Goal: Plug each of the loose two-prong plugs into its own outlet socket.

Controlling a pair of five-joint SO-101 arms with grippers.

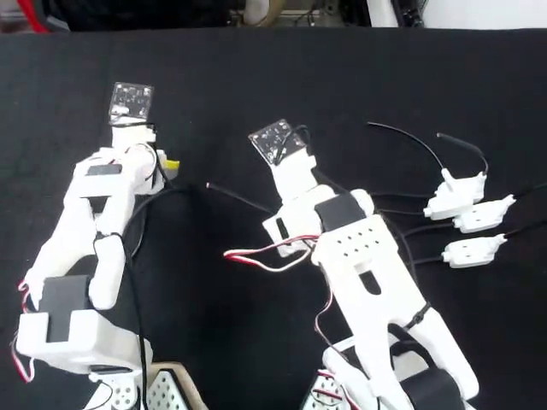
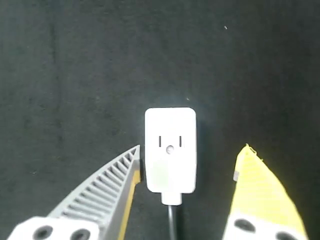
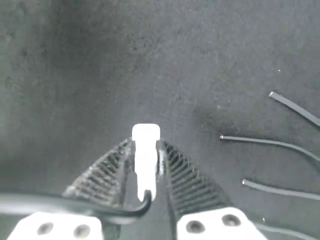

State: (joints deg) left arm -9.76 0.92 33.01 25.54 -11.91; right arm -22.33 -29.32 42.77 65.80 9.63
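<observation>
Desk (image 1: 256, 77): covered in black cloth.

High view:
- Left arm (image 1: 94, 222) is at the left of the frame, its wrist end toward the upper left.
- Right arm (image 1: 367, 256) runs from the lower right up to mid-frame.

Left wrist view:
- Left hand (image 2: 191, 148) is open and straddles a white outlet socket (image 2: 170, 150).
- The socket lies flat on the desk, face up, with two slots and a round hole visible.
- The tip of the grey finger (image 2: 107, 187) is just beside one long edge of the socket. Cannot tell whether it touches.
- The yellow finger (image 2: 260, 190) stands clear of the opposite edge.
- The socket cord (image 2: 173, 220), black, leaves the socket at the end nearer the wrist.

Right wrist view:
- Right hand (image 3: 145, 144) is closed on a white plug (image 3: 146, 150).
- Both ribbed fingers (image 3: 185, 180) press against the plug's sides.
- The plug is seen narrow side on, its front end poking just past the fingertips. The prongs are not discernible.
- The plug cord (image 3: 75, 207), black, curls out of the plug's rear end and runs across the base of one finger.
- Cannot tell whether the plug touches the cloth.
- Loose cord ends (image 3: 295, 107), three of them, lie on the cloth off to one side of the hand.

High view, right middle of the frame:
- Three white connector pieces (image 1: 473, 250) lie close together, each trailing black cord.
- Cannot tell from here which are plugs and which are sockets.
- The cluster lies well apart from the right arm's wrist end at mid-frame.
</observation>
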